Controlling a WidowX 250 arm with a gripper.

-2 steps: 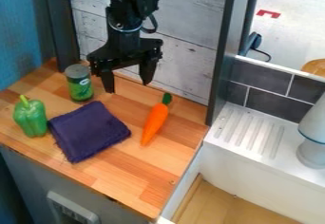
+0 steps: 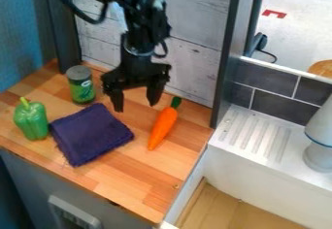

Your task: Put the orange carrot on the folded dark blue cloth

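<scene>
Here, the claw (image 2: pixel 136 107) hangs with its fingers spread, nothing between them, its right finger near the green top of the carrot (image 2: pixel 163 127). The carrot lies right of the cloth (image 2: pixel 91 134), with wood between it and the counter's (image 2: pixel 139 189) right edge. The pepper (image 2: pixel 32 121) stands near the front-left edge, the can (image 2: pixel 81 86) behind the cloth.

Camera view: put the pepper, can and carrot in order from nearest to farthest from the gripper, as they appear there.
As seen in the camera view, from the gripper:
1. Carrot, just below and to the picture's right.
2. Can, to the picture's left, near the back of the counter.
3. Pepper, farther left, beyond the cloth.
</scene>
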